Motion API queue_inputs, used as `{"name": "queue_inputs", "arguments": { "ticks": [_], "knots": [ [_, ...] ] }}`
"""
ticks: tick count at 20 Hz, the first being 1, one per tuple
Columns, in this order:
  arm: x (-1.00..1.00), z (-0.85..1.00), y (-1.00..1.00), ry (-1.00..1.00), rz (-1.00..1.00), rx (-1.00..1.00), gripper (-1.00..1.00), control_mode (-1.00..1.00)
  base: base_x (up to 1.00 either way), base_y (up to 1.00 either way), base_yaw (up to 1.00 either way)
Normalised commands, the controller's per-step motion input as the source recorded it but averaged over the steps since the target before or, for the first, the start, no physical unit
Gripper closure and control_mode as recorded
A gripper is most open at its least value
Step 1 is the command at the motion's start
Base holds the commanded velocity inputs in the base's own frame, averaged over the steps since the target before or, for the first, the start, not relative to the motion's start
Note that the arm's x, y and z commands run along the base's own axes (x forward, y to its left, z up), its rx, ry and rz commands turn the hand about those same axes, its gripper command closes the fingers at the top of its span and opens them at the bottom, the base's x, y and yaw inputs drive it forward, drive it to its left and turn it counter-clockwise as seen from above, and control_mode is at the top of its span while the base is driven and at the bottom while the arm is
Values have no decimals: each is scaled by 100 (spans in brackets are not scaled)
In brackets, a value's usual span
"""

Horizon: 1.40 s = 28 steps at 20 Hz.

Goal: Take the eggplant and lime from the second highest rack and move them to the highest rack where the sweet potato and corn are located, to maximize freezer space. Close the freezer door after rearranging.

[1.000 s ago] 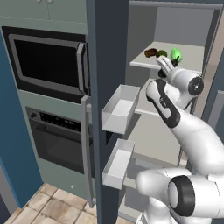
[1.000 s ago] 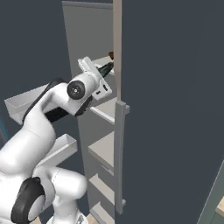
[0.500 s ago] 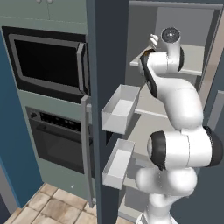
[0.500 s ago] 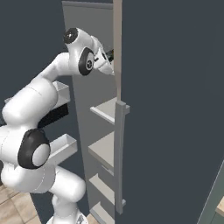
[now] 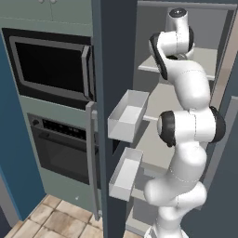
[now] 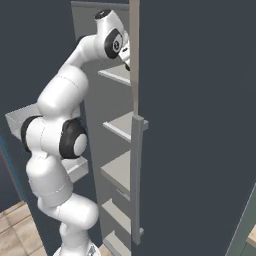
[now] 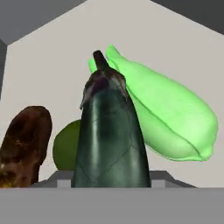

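The tall dark slate-blue freezer point(image 5: 223, 153) stands open, its slate-blue door point(image 5: 114, 93) with two translucent white bins swung out toward the oven side. The white arm reaches up to the highest pale shelf point(image 5: 204, 62).

In the hand view, the bright light-green corn point(image 7: 175, 118) is the biggest piece, lying behind and to the right. In front of it rises the long, glossy, dark purple-green eggplant point(image 7: 109, 135), stem end away from the camera. It is pinched in the pincer point(image 7: 111, 183), whose tips are hidden under its thick end. That skin looks smooth and slick, and the body firm but bruisable, moderately heavy; I judge a hold across the thick lower half safer than near the tapering neck, where it could pivot or slide.

The rough dark brown sweet potato point(image 7: 24, 144) sits to the left. The small dark green lime point(image 7: 65, 146) peeks between it and the eggplant; round and firm, it would likely roll.
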Motion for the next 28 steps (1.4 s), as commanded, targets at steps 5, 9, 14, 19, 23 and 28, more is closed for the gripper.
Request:
{"name": "queue_inputs", "arguments": {
  "ticks": [5, 9, 14, 19, 23, 28],
  "knots": [
    [77, -43, -36, 16, 0, 0, 100, -100, 0, 0, 0],
    [89, -41, -32, 5, 0, 0, 100, -100, 0, 0, 0],
    [90, -39, -34, 15, 4, 3, 100, -100, 0, 0, 0],
    [58, -47, -14, 8, 13, 1, -100, -100, 0, 0, 0],
    [0, -28, 2, 0, 0, 0, -100, -100, 0, 0, 0],
    [-10, -23, 19, -3, 0, 0, -100, -100, 0, 0, 0]
  ]
}}
